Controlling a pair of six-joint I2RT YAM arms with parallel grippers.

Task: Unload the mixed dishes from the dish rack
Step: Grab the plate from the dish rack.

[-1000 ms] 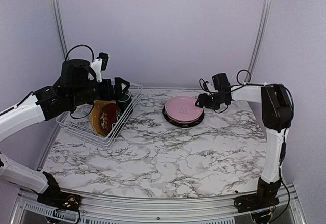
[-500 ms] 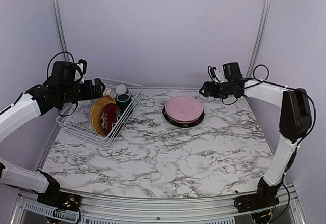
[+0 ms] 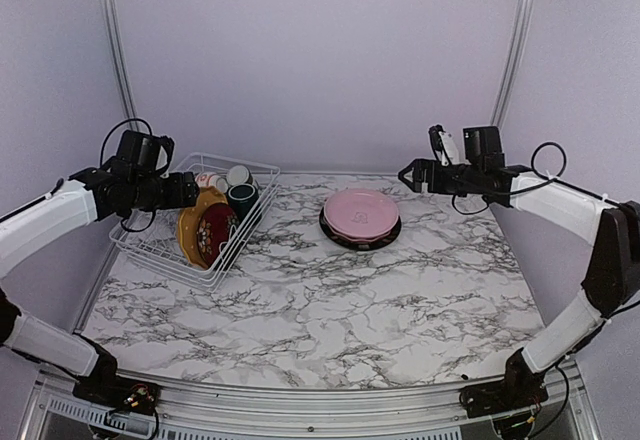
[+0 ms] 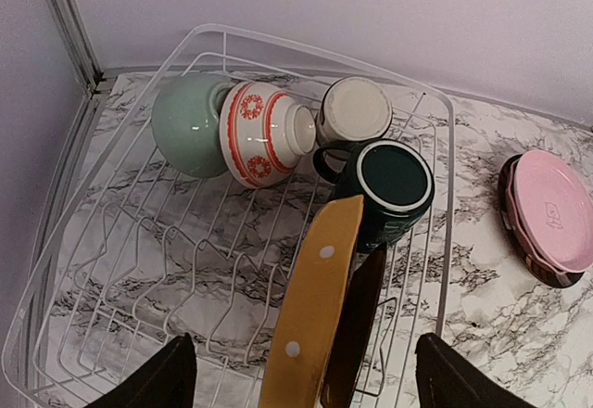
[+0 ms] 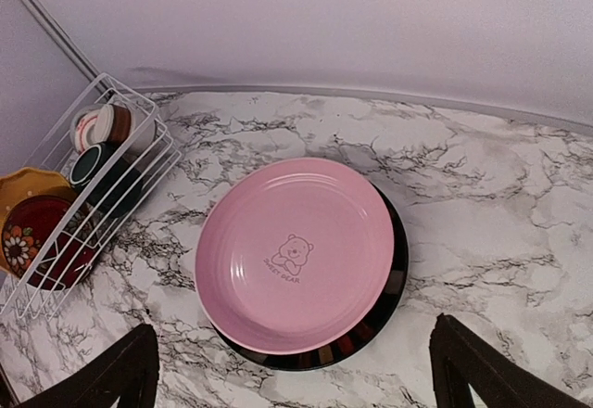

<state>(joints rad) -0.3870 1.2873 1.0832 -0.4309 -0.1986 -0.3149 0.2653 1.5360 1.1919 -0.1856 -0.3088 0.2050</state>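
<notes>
Pink plate [image 5: 295, 250] says "SWEET BEAR" (little bear above), just ahead of right gripper [image 5: 292, 371]; it and left gripper [image 4: 306, 376] gape wide, empty.

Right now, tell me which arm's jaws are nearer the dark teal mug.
Left. The left jaws hover over the dish rack, just beside the mug; the right jaws hang beyond the pink plates, far off.

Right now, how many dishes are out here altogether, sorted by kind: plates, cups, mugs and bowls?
Plates: 5 (two stacked pink plates, black plate, yellow plate, dark red plate)
Small cups: 2 (red-patterned cup, cream cup)
Mugs: 1 (teal mug)
Bowls: 1 (green bowl)
Total: 9
</notes>
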